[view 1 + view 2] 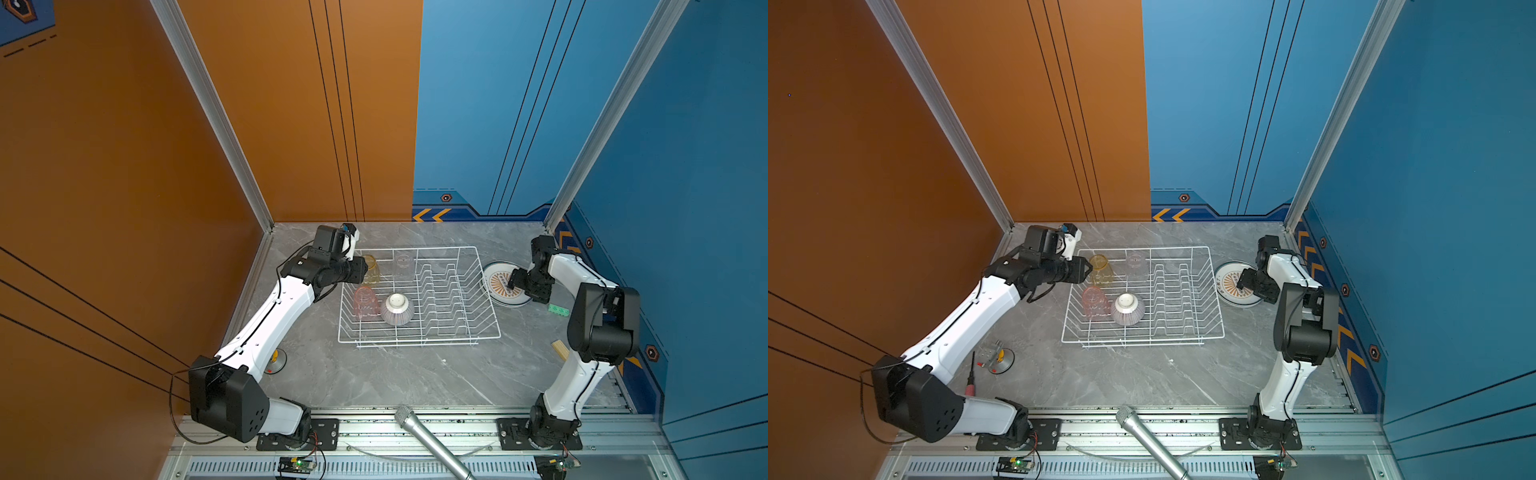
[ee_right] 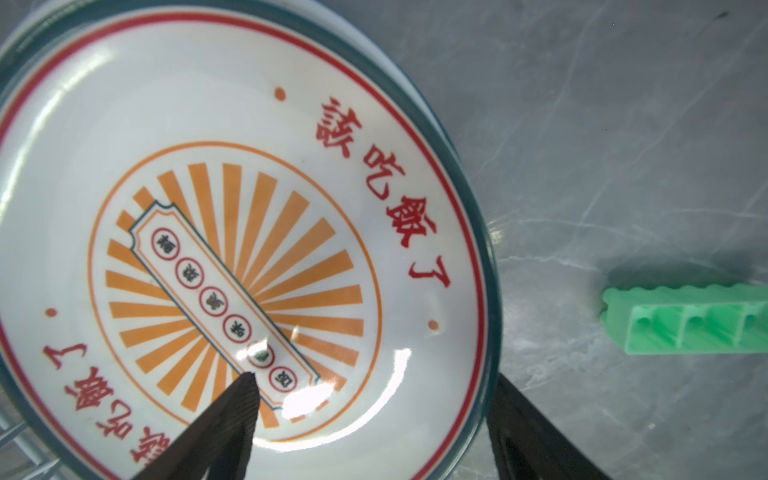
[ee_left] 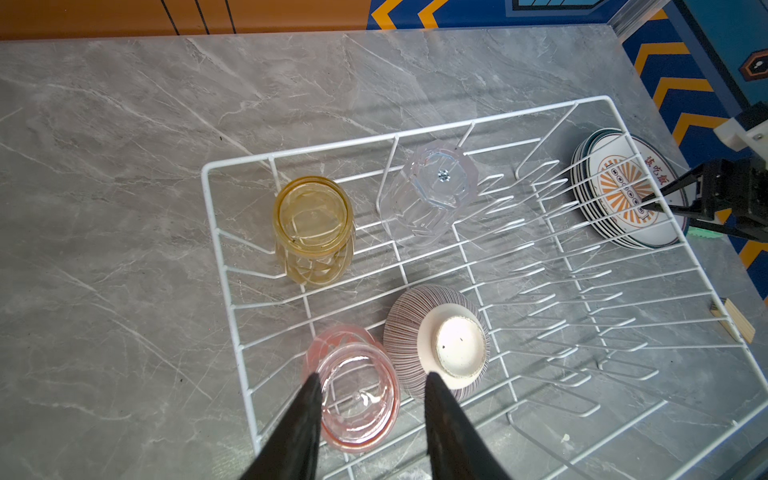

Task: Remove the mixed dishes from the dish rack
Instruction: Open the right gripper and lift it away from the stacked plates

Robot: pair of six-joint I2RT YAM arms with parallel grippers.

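Right gripper point(image 2: 374, 380), jaws apart, straddles rim of orange-sunburst plate point(image 2: 232, 199) topping plate stack point(image 1: 509, 304) on bench point(image 1: 374, 374), just beside dish rack point(image 1: 415, 249). Plate slots bare. Amber tumbler point(image 3: 311, 220), clear tumbler point(image 3: 432, 187), pink tumbler point(image 3: 357, 399) and striped bowl point(image 3: 432, 332) are in rack. Left gripper point(image 3: 372, 376), apart and empty, hovers at tumbler end. Likely next: descent, gentle clamp on glass.

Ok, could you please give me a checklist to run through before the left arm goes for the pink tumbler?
1. Left end effector open, empty: ok.
2. Pink tumbler framed by it in the left wrist view: ok.
3. Finger room between tumbler and striped bowl: cannot tell; they sit close.
4. Right end effector clear of plate stack: not ok; open, straddling its rim.
5. That stack outside dish rack: ok.
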